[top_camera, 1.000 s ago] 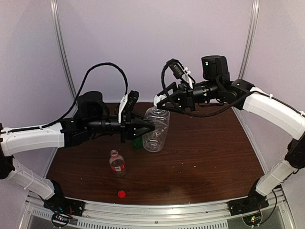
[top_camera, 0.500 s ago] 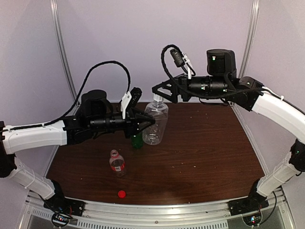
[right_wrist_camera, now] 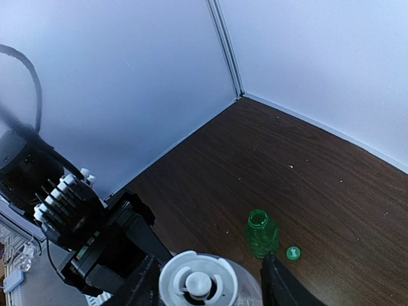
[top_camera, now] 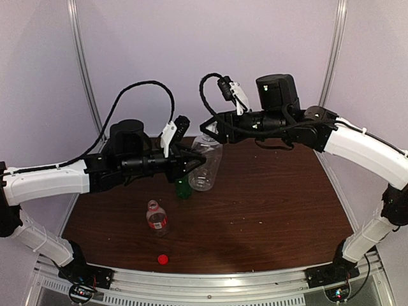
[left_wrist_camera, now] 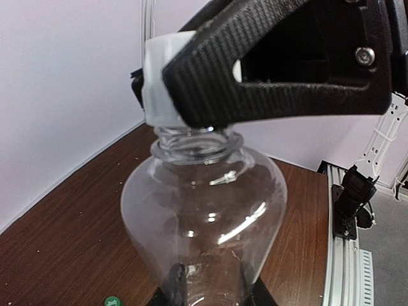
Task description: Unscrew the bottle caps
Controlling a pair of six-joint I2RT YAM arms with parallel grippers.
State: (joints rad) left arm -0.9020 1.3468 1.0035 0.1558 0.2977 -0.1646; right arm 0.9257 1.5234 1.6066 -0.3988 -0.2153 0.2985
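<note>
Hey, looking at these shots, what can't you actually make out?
- Right wrist view: the bottom edge cuts off the right tool, so whether it clamps the white cap is unclear.
- Left wrist view: that tool's finger covers the cap, hiding whether it is threaded on the large bottle.
- Top view: the left tool hides most of the green bottle.

Left arm (top_camera: 44, 182) reaches in from left edge toward frame centre, roughly level, left tool (top_camera: 193, 162) clamped tight. Right arm (top_camera: 366, 143) arcs from lower right up to upper centre, forearm sloping, right tool (top_camera: 210, 127) fingers parted, grip unclear.
</note>
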